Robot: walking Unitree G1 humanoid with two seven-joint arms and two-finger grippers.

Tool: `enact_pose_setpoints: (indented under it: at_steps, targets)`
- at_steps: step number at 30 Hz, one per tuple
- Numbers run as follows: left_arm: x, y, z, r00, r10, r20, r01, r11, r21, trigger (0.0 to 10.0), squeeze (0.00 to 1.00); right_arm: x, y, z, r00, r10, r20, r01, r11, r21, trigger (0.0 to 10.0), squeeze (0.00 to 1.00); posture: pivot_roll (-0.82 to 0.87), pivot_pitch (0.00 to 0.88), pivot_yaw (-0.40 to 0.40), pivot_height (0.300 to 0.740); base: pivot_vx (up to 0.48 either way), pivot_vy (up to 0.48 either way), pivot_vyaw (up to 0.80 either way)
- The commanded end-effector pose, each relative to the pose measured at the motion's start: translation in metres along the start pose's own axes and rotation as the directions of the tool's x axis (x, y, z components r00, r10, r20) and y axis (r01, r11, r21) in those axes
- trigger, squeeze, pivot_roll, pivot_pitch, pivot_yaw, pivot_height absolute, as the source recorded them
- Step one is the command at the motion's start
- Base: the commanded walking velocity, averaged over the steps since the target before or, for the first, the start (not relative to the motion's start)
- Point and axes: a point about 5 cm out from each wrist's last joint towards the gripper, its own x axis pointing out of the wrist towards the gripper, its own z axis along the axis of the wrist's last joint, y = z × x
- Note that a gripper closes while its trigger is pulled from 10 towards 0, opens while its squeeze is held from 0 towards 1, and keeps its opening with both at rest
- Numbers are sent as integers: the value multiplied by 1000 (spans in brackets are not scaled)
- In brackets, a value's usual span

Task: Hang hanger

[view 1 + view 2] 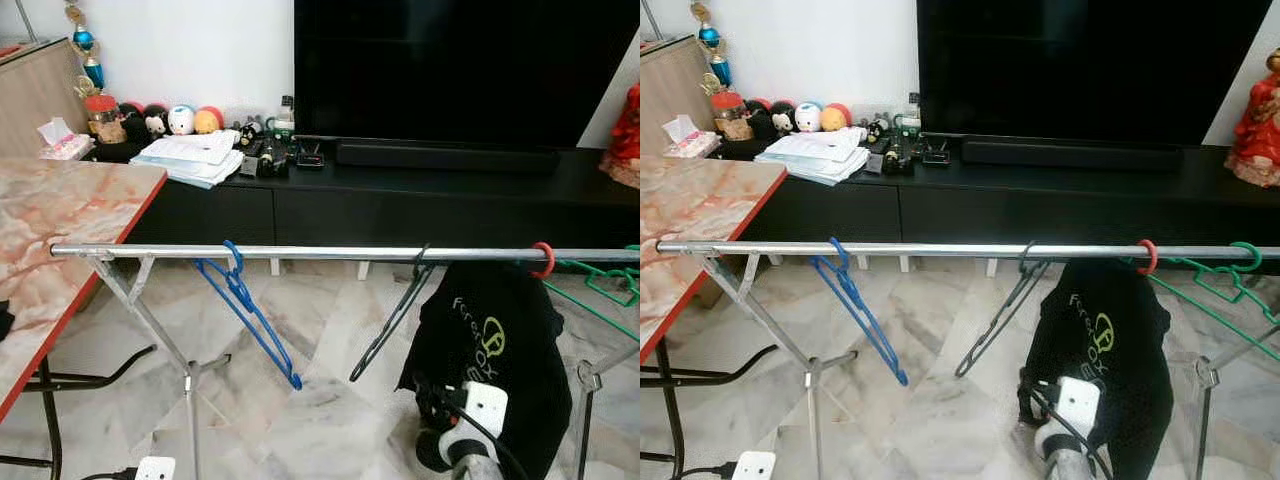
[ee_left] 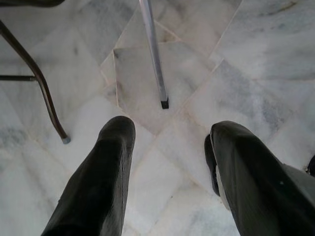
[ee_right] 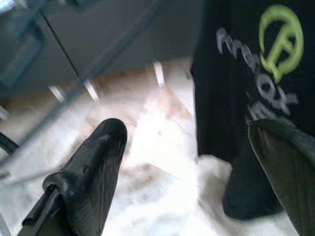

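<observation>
A silver rail (image 1: 330,253) runs across the view on a folding stand. Hanging tilted from it are a blue hanger (image 1: 245,300) and a dark grey hanger (image 1: 395,320). A red hook (image 1: 543,260) carries a black T-shirt (image 1: 485,350) with a green logo, and a green hanger (image 1: 600,285) hangs at the far right. My right arm (image 1: 470,440) is low in front of the T-shirt. Its gripper (image 3: 189,132) is open and empty, next to the shirt (image 3: 256,73). My left gripper (image 2: 170,130) hangs open and empty over the marble floor, near a stand leg (image 2: 155,54).
A marble-topped table (image 1: 60,230) with a red edge stands at the left, its dark legs (image 2: 39,93) on the floor. Behind the rail is a low black TV cabinet (image 1: 400,200) with a TV (image 1: 460,70), papers (image 1: 195,155) and small toys. A red figurine (image 1: 1255,120) stands at the far right.
</observation>
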Motion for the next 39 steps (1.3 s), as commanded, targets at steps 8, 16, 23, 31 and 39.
enact_pose_setpoints:
  at_steps: [8, 16, 23, 31, 39]
  targets:
    - [-2, 1, -10, 998, -7, -57, 6, 1000, -28, 10000, 0, -28, -15, -68, 903, -24, -430, 21, 1000, -13, 10000, 0, 42, 0, 29, 740, 0, 0, 0]
    - [-2, 1, -10, 997, -1, -75, -3, 999, -51, 10000, 0, -36, -13, -81, 856, 2, -517, -29, 999, -44, 10000, 0, 46, 0, 30, 740, 0, 0, 0]
    - [0, -3, -8, 997, -19, -78, 15, 998, -55, 10000, 0, -35, -5, -82, 847, 26, -531, -59, 997, -47, 10000, 0, 47, 0, 24, 740, 0, 0, 0]
    - [2, -15, -2, 996, -36, -77, 31, 998, -56, 10000, 0, -49, -10, -96, 813, 34, -581, -70, 997, -39, 10000, 0, 51, 0, 23, 740, 0, 0, 0]
    - [2, -39, 0, 993, -60, -102, 55, 997, -51, 10000, 0, -52, -14, -98, 809, 20, -587, -53, 998, -39, 10000, 0, 48, 0, 26, 740, 0, 0, 0]
